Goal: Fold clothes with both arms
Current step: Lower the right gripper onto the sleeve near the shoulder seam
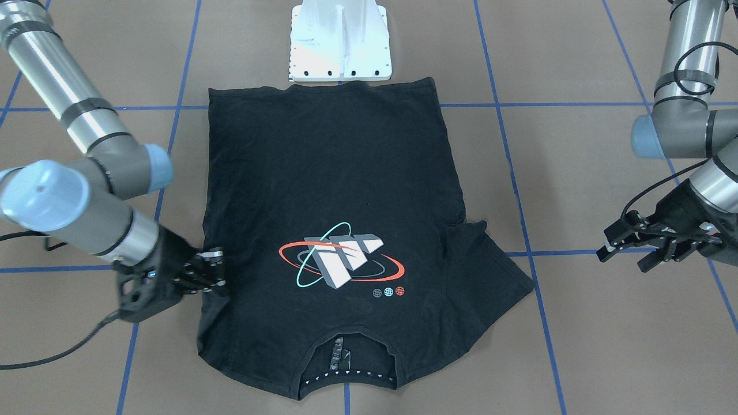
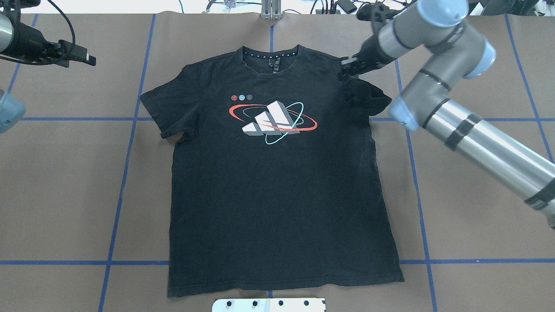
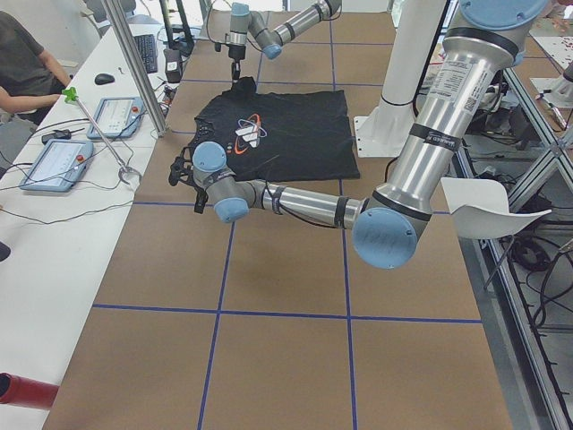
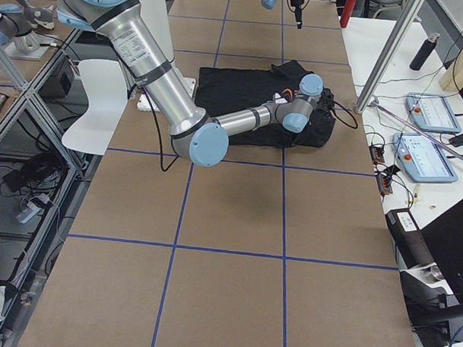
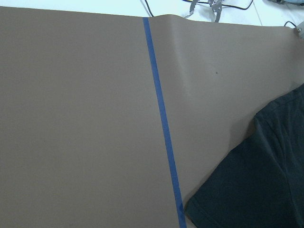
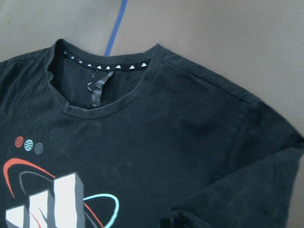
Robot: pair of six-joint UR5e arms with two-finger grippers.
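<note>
Blk tee (image 2: 277, 195), slanted-block chest logo (image 2: 271, 122)

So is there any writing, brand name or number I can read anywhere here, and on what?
No words read clearly anywhere.
T-shirt chest print: blocks and ovals, no letters.
Its neck label: too blurred.
A sticker on the left arm: too small.
</note>
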